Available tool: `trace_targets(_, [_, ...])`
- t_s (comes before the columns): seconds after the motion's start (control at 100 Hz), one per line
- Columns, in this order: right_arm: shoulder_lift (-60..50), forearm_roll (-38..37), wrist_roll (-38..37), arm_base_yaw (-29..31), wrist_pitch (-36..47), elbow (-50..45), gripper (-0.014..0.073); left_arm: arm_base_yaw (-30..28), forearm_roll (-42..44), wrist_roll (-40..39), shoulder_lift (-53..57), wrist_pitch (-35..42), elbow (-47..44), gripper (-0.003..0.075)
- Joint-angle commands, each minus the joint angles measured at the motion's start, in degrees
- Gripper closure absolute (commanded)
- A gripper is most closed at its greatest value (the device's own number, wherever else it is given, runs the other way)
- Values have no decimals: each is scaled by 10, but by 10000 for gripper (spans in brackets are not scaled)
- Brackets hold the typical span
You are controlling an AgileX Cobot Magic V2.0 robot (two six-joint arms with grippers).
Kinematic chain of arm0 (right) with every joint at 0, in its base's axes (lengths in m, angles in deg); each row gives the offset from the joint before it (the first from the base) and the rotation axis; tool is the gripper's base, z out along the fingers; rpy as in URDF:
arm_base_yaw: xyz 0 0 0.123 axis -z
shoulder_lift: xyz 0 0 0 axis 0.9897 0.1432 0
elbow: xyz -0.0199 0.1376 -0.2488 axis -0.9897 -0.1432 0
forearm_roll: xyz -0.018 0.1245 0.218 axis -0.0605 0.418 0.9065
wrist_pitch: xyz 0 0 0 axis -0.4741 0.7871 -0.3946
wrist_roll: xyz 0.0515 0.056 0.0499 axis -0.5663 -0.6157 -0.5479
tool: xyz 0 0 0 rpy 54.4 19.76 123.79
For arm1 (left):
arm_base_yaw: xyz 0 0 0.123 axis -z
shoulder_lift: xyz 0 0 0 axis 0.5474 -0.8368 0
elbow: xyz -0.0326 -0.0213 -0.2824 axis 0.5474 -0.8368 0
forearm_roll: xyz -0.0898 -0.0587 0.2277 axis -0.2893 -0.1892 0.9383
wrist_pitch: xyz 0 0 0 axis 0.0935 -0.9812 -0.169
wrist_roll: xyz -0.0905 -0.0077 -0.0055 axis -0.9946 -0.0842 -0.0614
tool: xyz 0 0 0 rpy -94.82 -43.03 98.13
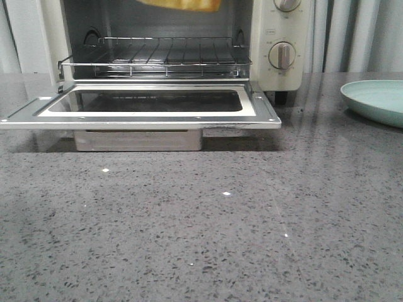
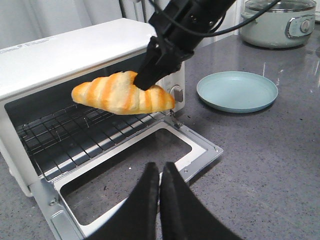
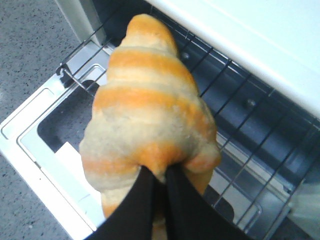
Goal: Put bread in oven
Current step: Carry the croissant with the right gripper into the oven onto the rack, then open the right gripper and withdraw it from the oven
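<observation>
The cream-white oven [image 1: 277, 50] stands at the back with its glass door [image 1: 145, 107] folded down flat and its wire rack [image 1: 157, 53] bare. My right gripper [image 3: 159, 176] is shut on the bread [image 3: 150, 110], a golden striped croissant roll, and holds it in the air above the rack at the oven mouth. The left wrist view shows the same: the bread [image 2: 122, 93] hangs from the right gripper [image 2: 145, 82] over the rack [image 2: 70, 135]. In the front view only the bread's underside [image 1: 179, 5] shows at the top edge. My left gripper [image 2: 160, 170] is shut and empty, in front of the open door.
A pale green plate [image 1: 378, 100] lies on the grey speckled counter to the right of the oven; it also shows in the left wrist view [image 2: 237, 91]. A pale green cooker [image 2: 277, 22] stands farther back. The oven knobs [image 1: 282, 55] are on its right panel.
</observation>
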Motion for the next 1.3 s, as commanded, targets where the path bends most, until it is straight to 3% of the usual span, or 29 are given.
trace_targets(0.0, [10, -10, 6, -5, 10, 58, 667, -1, -12, -4, -1, 42, 18, 742])
trace_targets(0.25, [64, -37, 6, -7, 34, 89, 664, -1, -12, -4, -1, 42, 18, 742])
trace_targets(0.37, [69, -46, 5, -7, 75, 89, 608, -1, -12, -4, -1, 42, 18, 742])
trace_targets(0.51, [72, -47, 5, -7, 96, 89, 443, -1, -12, -4, -1, 42, 18, 742])
trace_targets(0.68, [76, -47, 5, -7, 97, 89, 175, -1, -12, -4, -1, 42, 18, 742])
trace_targets(0.77, [76, -47, 5, -7, 101, 89, 99, -1, -12, -4, -1, 42, 18, 742])
trace_targets(1.16, [41, -15, -30, -8, 33, 94, 111, -1, -12, -4, -1, 49, 18, 742])
trace_targets(1.23, [31, -15, -37, -8, 23, 94, 191, -1, -12, -4, -1, 59, 18, 742])
trace_targets(1.29, [20, -15, -43, -8, 11, 94, 316, -1, -12, -4, 0, 73, 17, 742])
